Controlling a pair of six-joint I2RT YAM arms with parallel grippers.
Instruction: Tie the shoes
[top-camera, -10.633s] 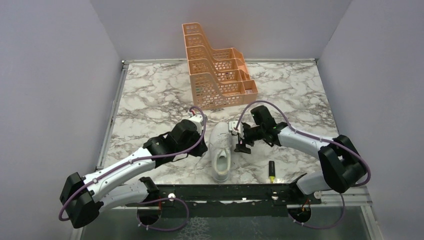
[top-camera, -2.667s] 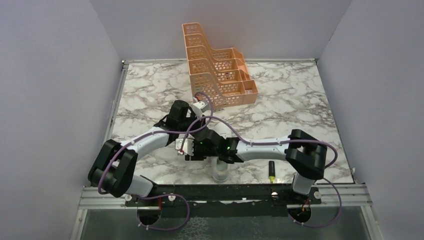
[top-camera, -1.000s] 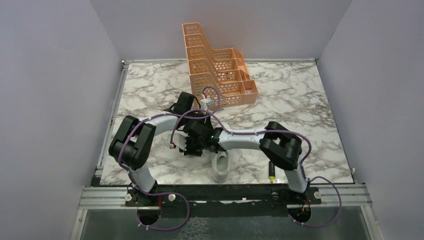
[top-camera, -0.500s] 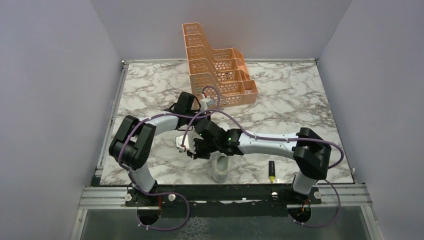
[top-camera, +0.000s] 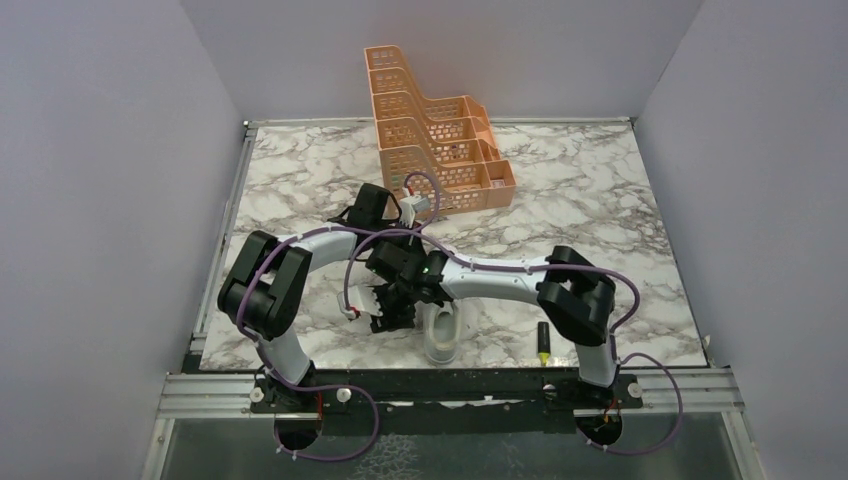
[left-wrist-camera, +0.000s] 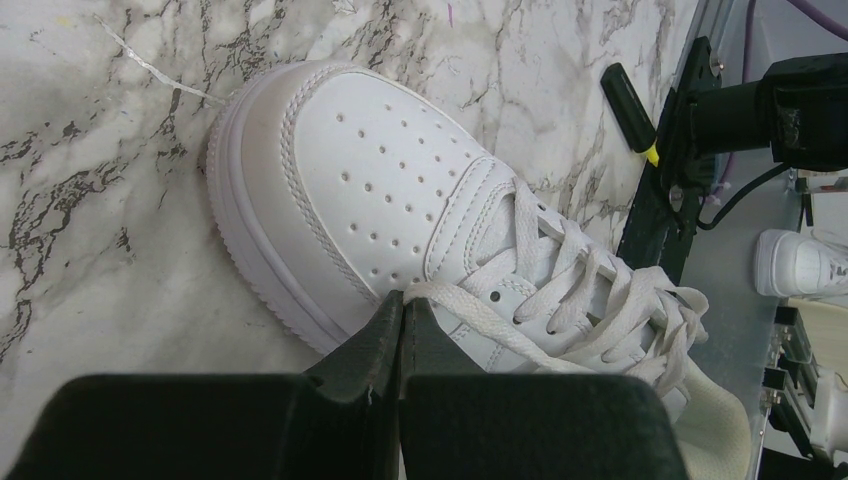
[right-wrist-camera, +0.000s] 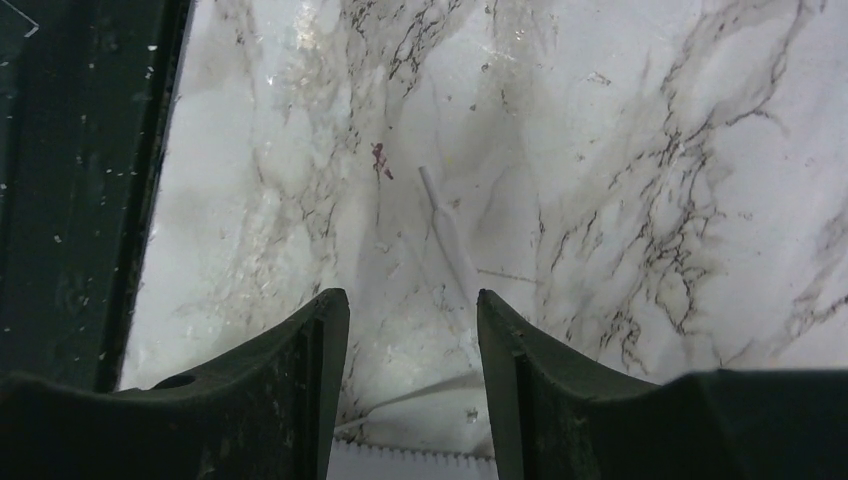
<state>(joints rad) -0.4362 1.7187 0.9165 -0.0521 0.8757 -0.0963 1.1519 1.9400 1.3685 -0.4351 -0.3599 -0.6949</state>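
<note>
The right gripper (right-wrist-camera: 412, 300) has swung left, toward the table's (top-camera: 600, 200) near edge. Its fingers are spread above marble, holding nothing. The orange rack (top-camera: 430, 150) stands at the far edge, contents too small to tell. The left gripper (left-wrist-camera: 402, 300) is clenched on a lace (left-wrist-camera: 470, 312) of the shoe (left-wrist-camera: 350, 190), which lies at the middle of the near edge, a marker (top-camera: 543, 342) near it. Pale walls enclose the table.

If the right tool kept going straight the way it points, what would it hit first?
Likely the marble table, right where a thin white strip, perhaps a lace end, lies ahead of the open right tool. Depth is unclear.
</note>
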